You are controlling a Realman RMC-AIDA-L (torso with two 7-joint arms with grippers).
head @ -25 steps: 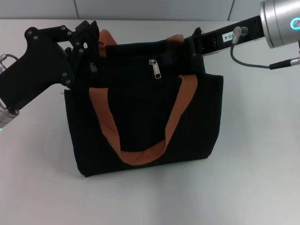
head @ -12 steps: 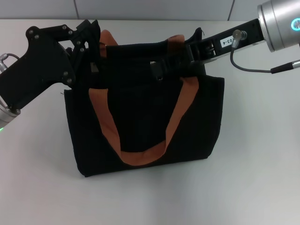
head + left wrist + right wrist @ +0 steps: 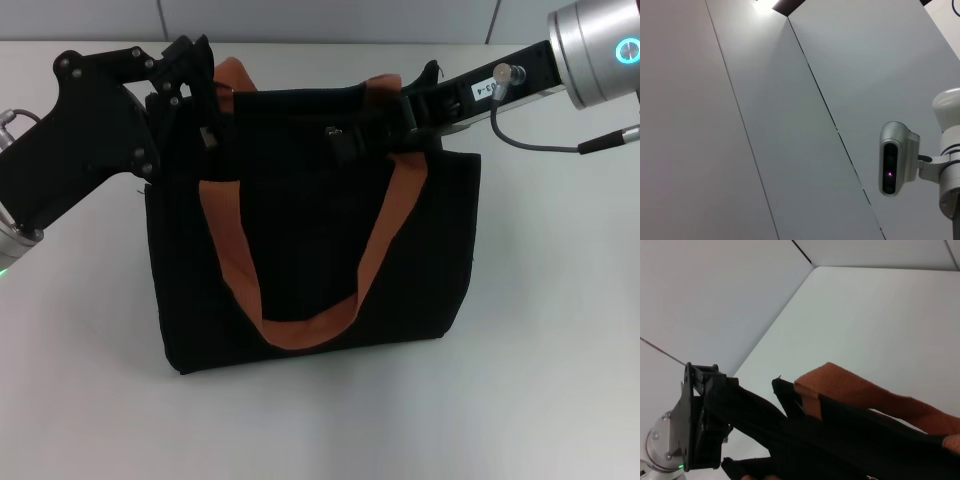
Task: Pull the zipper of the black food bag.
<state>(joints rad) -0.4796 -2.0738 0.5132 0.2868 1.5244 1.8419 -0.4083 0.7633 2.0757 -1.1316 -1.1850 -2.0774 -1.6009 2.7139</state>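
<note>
1. Since the earlier frames, right pincer (image 3: 352, 138) has come in at the top edge of the black food bag (image 3: 310, 250); it now covers the zipper (image 3: 334, 131), whose silver tab previously hung in plain sight on the front panel. Bag top also sits slightly higher and further right.
2. Left pincer (image 3: 200, 100): at the bag's upper left corner, clenched on the fabric edge there, just beside the rear orange handle (image 3: 232, 72). Right wrist view shows the same black fingers clamped on that corner (image 3: 702, 425).
3. Bag: upright on the white counter (image 3: 540, 360), front orange handle (image 3: 305, 260) hanging down the front panel in a U.
4. Zipper: top centre of the bag, only a small silver glint visible beside the right pincer's fingers.
5. Right pincer: reaches in from the bag's upper right, fingers at the zipper; dark on dark, can't tell whether they are closed on the tab.
6. Left wrist view: only wall panels and a head camera unit (image 3: 897, 159).
</note>
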